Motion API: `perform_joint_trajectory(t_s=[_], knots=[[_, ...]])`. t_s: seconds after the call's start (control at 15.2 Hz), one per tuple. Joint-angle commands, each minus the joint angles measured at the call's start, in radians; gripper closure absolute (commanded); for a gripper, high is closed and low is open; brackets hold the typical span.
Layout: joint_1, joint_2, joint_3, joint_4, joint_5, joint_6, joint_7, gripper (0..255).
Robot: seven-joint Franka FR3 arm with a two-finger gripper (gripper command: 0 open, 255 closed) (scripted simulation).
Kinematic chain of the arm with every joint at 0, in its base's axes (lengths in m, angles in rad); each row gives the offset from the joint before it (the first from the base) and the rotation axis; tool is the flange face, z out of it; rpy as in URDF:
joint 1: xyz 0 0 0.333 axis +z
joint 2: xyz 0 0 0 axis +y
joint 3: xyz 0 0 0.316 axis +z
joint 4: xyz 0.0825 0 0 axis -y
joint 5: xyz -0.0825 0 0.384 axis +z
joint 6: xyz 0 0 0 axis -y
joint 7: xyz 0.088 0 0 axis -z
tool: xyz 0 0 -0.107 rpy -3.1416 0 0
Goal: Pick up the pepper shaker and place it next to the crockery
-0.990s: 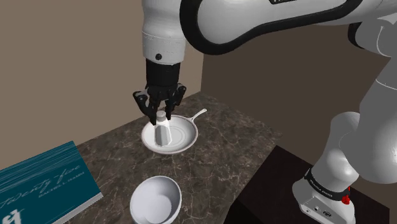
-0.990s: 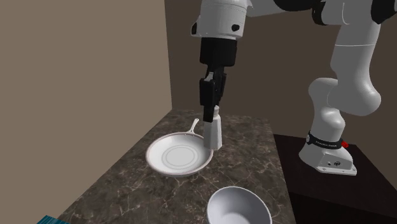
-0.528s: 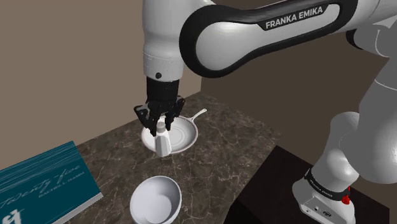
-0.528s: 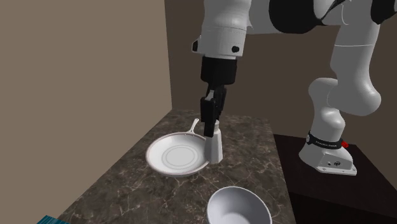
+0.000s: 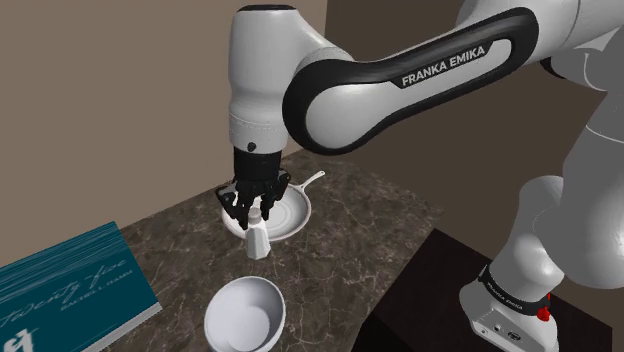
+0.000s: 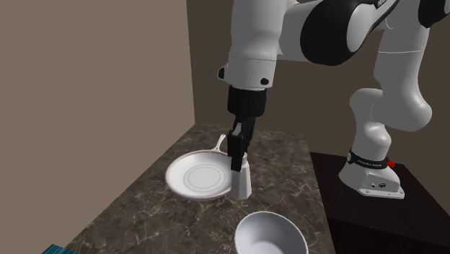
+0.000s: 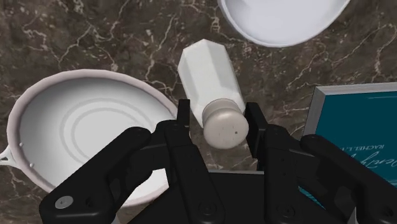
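Observation:
The pepper shaker [image 5: 259, 240] is a white faceted bottle with a rounded cap, standing upright. My gripper [image 5: 257, 210] is open around its neck from above, one black finger on each side of the cap [image 7: 224, 125]. The shaker's base [image 6: 241, 189] is down at the dark marble counter, whether touching or just above it I cannot tell. It is right beside the rim of the white handled dish [image 6: 195, 177], on the side toward the white bowl [image 6: 270, 234]. In the wrist view the shaker [image 7: 210, 76] lies between the dish [image 7: 76, 127] and the bowl [image 7: 280, 25].
A teal book [image 5: 65, 290] lies at the shoulder view's lower left, close to the bowl [image 5: 245, 315]. Brown walls form a corner behind the counter [image 5: 360, 220]. The dark stand [image 5: 430, 290] adjoins the counter's edge in the shoulder view's lower right.
The gripper has come down with the shaker, from above the dish's rim to counter level just beside the dish, nearer the bowl. Its grip has loosened, letting go of the shaker.

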Motion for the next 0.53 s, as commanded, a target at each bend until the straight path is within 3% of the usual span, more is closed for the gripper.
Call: perform_joint_trajectory(t_s=[0.0,0.46], knots=[[0.001,0.009,0.0,-0.017,-0.004,0.026,0.003,255],[0.003,0.04,-0.002,-0.075,-0.016,0.114,0.009,255]])
